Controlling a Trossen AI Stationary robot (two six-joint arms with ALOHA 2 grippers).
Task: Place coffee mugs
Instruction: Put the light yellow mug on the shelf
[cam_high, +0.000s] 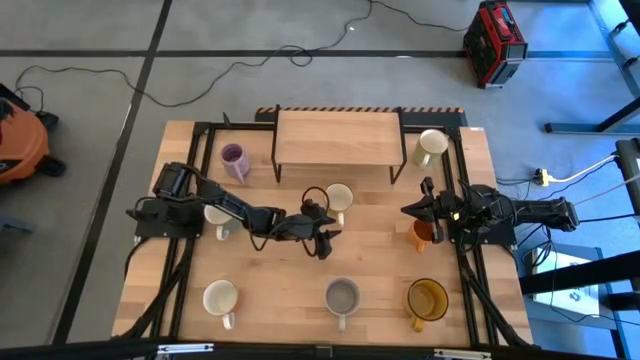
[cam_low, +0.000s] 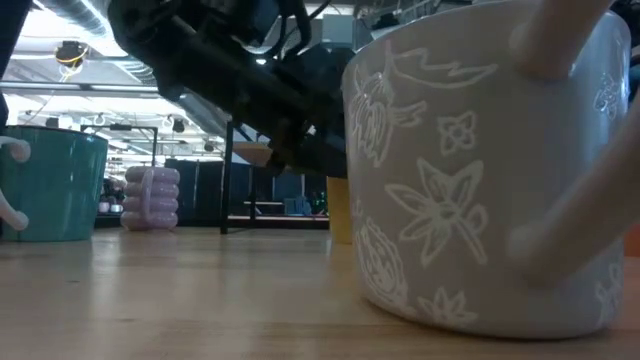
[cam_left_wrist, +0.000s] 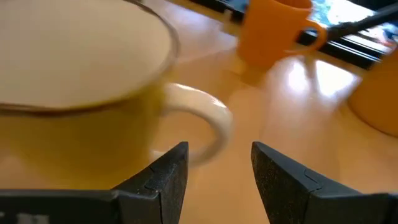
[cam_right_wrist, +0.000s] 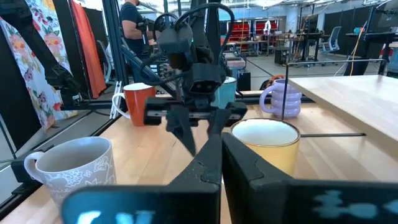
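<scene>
My left gripper (cam_high: 326, 242) is open at mid-table, low over the wood. Its fingers (cam_left_wrist: 166, 175) stand just short of the white handle (cam_left_wrist: 214, 121) of a yellow mug with a cream inside (cam_high: 340, 196), which stands upright on its base; they touch nothing. The right wrist view shows this gripper (cam_right_wrist: 198, 132) beside that mug (cam_right_wrist: 264, 142). An orange mug (cam_left_wrist: 273, 31) stands beyond. My right gripper (cam_right_wrist: 221, 152) waits shut at the table's right (cam_high: 412, 208).
A wooden riser (cam_high: 338, 138) stands at the far middle. Other mugs stand around: lilac (cam_high: 234, 158), cream (cam_high: 432, 145), orange (cam_high: 425, 235), amber (cam_high: 428, 298), grey floral (cam_high: 343, 295), red-orange. A teal mug (cam_high: 218, 218) stands under my left arm.
</scene>
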